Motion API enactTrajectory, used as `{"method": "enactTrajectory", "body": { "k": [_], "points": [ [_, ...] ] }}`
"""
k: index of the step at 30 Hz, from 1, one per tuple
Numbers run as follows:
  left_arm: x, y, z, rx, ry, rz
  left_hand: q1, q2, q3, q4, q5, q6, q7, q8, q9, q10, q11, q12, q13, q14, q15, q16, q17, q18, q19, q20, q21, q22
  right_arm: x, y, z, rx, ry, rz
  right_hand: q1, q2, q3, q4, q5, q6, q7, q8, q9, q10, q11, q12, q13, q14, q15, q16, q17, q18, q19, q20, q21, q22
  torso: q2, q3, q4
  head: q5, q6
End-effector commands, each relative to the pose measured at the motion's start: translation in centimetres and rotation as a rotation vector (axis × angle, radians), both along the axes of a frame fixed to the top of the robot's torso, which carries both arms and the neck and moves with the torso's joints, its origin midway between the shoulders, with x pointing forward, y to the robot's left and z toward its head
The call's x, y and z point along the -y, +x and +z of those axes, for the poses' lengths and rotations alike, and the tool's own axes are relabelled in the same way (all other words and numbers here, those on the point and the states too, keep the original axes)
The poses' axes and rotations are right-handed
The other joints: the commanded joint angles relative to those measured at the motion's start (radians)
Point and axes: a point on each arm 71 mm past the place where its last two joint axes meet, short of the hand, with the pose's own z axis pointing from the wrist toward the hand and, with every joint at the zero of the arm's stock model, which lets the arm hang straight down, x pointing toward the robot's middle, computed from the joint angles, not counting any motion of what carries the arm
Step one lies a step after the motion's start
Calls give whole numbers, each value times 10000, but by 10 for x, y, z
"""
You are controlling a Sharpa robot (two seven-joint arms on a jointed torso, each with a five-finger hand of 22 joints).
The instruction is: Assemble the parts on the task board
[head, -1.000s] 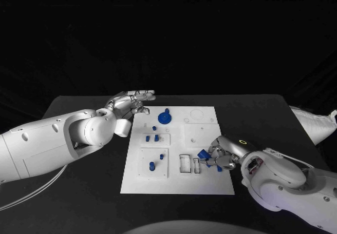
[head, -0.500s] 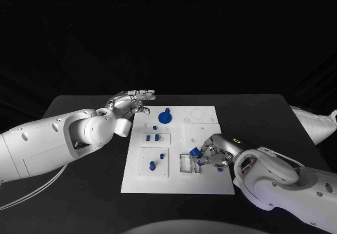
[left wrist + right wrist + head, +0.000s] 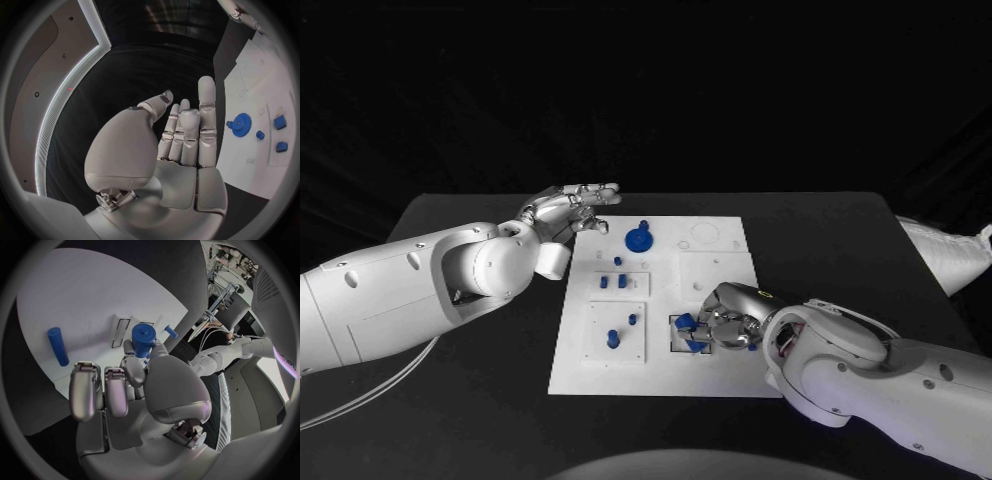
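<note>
the right hand pinches a short blue plastic cylinder over the narrow outlined slots just ahead of its fingertips on the flat white task board. best to lay it on its side and lower it slowly. the left hand, fingers apart, holds nothing.

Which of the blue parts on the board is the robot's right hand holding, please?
The right hand holds the blue cylinder over the board's near-middle slot; the gear and other blue pieces lie untouched.
</note>
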Motion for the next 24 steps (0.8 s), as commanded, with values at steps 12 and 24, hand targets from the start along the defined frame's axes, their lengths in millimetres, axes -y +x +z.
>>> {"method": "enactTrajectory", "body": {
  "k": [12,24],
  "points": [
    [2,-1,1,81,-106,-195,-33,79,-51,-1,3,-101,6,72,5,-69,12,59,-4,-57,15,47,-15,89,-42,47,-39,-16,-6,5,-3,177,-630,356,-695,94,-242,22,-103,712,-643,241,1065,1120,-617,2456,2709,877,-127,34,1693,-188,235,-109,-1,-38,-6,6,7,-2,-16],
    [1,-1,1,77,-83,-149,-43,79,-59,3,3,-110,9,77,5,-81,15,68,-5,-58,17,49,-19,88,-43,49,-40,-17,-8,7,-2,602,-824,483,-2320,54,-1405,33,-2272,602,-638,250,1565,1069,-611,2206,2586,862,-126,-24,1609,-165,196,-119,-109,-152,-11,6,5,7,-32]
  ]
}}
